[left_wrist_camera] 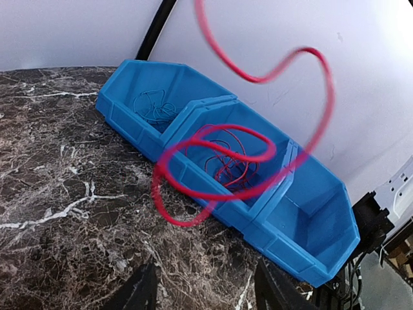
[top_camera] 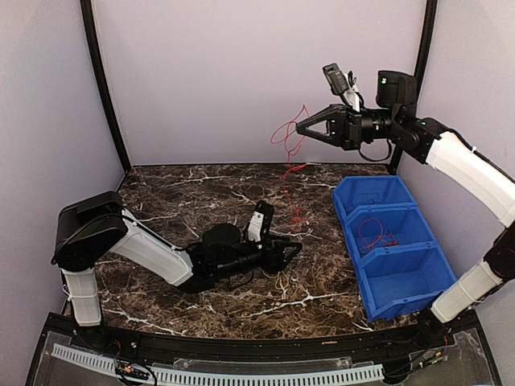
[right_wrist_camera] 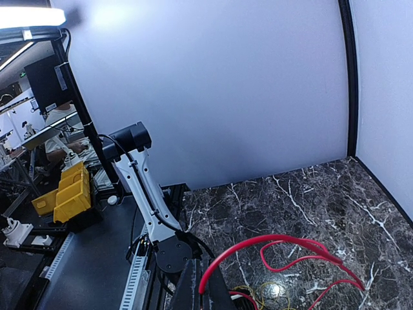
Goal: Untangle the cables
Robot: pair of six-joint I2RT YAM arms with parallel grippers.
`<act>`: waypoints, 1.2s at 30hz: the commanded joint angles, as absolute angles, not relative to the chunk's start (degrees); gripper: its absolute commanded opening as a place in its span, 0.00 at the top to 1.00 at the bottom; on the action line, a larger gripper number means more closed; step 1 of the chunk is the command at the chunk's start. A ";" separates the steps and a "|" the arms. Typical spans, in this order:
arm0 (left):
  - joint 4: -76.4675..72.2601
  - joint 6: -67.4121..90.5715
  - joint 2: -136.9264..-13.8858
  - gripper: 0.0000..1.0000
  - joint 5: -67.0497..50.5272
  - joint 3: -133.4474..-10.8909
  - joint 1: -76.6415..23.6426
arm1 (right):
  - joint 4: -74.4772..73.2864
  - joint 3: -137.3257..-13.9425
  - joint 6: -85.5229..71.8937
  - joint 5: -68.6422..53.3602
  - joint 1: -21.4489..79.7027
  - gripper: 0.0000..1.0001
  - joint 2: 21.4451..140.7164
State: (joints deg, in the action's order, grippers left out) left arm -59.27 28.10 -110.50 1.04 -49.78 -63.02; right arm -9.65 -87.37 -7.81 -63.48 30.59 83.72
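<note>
Scene: two robot arms work at a dark marble table [top_camera: 177, 193] inside a pale-walled booth. A blue tray of three bins [left_wrist_camera: 132, 123] stands along the table's right side.
Right claw: the right claw [top_camera: 301, 127] is raised high, well clear of the back wall [top_camera: 241, 72]. It is pressed together on a long red cable [right_wrist_camera: 284, 240], which hangs in loose loops above the table.
Left claw: the left claw [left_wrist_camera: 205, 278] sits low over the middle of the table. Its fingers are spread, and nothing shows between them.
Sorted so far: a blue cable [left_wrist_camera: 153, 106] lies in the far bin, and a second red cable [top_camera: 372, 235] lies coiled in the middle bin. The near bin shows no cable.
Left to do: the long red cable is lifted but not binned. Its lower end hangs in the air just in front of the left claw, and whether it is snagged there cannot be told. A thin yellow cable [top_camera: 280, 281] lies loose on the marble on the near side of the left claw. By this count the job looks about half done.
Edges: the back wall is well away from the raised claw, so there is room to pull further back. The tray sits close to the right wall, with the right arm reaching up beside it.
Open room: bare marble spreads to the left and far side of the left claw. A strip of marble separates the hanging cable from the tray.
</note>
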 commanded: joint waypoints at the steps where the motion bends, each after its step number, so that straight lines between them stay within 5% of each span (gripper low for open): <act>1: -64.89 35.61 -111.60 0.45 -1.72 -50.70 -60.46 | -8.23 -88.05 -7.55 -64.38 30.13 1.00 82.17; 8: -71.70 37.73 -114.37 0.51 -5.17 -52.59 -58.63 | -7.37 -87.54 -8.24 -64.77 30.14 1.00 81.99; 11: -73.82 37.57 -115.92 0.69 -7.59 -53.50 -58.50 | -7.39 -87.40 -8.13 -64.65 30.14 1.00 81.83; 20: -78.06 37.07 -117.07 0.99 -8.47 -52.65 -58.40 | -7.37 -87.01 -7.82 -64.52 30.01 1.00 81.73; 36: -76.74 43.81 -119.57 1.00 -10.87 -45.03 -58.44 | -20.10 -105.30 1.74 -59.21 27.42 1.00 84.31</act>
State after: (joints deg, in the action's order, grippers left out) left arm -75.11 41.91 -119.61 -8.62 -47.07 -58.39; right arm -16.88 -101.69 -1.96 -62.15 28.97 83.79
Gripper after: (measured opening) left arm 0.015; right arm 0.015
